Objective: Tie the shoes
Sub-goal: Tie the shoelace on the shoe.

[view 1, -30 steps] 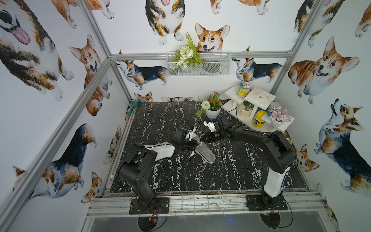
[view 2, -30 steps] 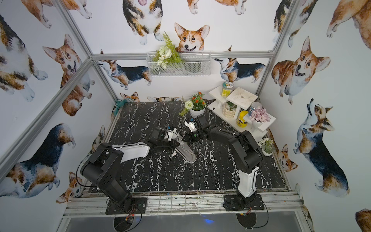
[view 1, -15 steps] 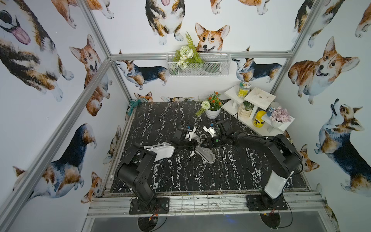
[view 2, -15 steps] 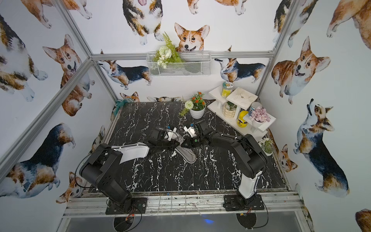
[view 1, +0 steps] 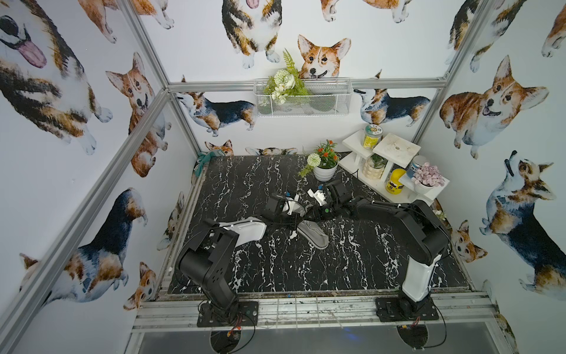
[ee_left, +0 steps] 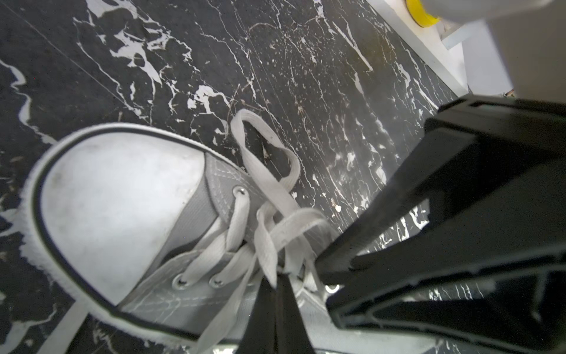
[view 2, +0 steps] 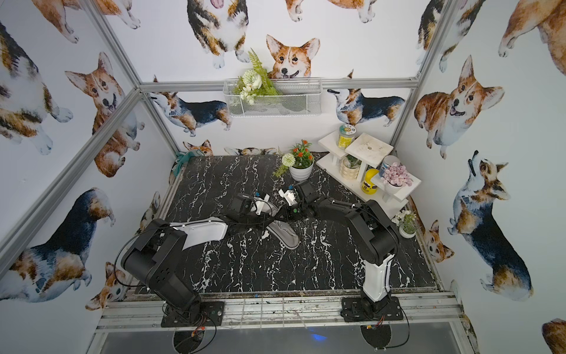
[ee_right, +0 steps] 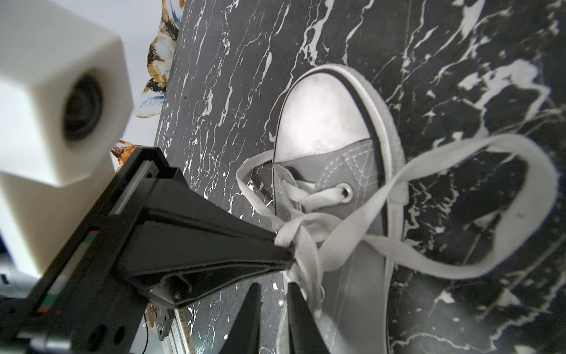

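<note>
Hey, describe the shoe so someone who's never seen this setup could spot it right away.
Find the black marble-patterned table in the corgi-papered booth. Near its middle lies a grey canvas sneaker. Its white toe cap and long white laces set it apart from the flowerpot and the cluttered white shelf in the far corner.

The shoe (view 1: 314,234) lies on the table (view 1: 275,269) — potted plant (view 1: 324,171) behind it, shelf (view 1: 395,150) far right.

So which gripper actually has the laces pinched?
The left gripper: its jaws are shut on the white laces; the right gripper stands slightly open beside them.
</note>
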Motion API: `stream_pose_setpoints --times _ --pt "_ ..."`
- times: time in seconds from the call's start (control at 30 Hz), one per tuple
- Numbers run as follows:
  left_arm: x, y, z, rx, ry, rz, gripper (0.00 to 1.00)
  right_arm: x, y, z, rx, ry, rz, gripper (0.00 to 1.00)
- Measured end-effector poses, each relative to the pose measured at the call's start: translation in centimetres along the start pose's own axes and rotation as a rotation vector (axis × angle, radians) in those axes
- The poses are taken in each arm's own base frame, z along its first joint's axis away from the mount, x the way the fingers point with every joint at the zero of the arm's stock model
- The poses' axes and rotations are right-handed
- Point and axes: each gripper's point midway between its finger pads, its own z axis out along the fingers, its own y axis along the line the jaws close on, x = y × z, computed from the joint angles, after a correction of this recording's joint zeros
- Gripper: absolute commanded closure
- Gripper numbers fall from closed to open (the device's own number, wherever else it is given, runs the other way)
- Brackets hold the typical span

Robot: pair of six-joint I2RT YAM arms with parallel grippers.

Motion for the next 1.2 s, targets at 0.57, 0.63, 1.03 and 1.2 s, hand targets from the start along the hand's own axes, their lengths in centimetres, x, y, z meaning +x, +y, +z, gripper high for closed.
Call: stream_pose_setpoints --times 0.57,0.63,1.03,1.2 --pt "0.0 0.0 0.0 0.001 -0.001 0.0 1.0 -0.7 -1.7 0.1 0.104 -0.004 0.005 0.77" --pt "0.0 0.0 0.0 0.001 -0.001 0.0 1.0 -0.6 -1.8 0.1 0.111 -0.002 0.005 0.77" --pt "0.0 0.0 0.0 0.001 0.0 0.0 1.0 -0.4 -2.2 0.3 0.13 0.008 -0.01 0.77" --pt "0.0 0.0 0.0 0.001 -0.001 0.0 1.0 -0.5 -1.9 0.4 0.128 0.01 -0.018 0.76"
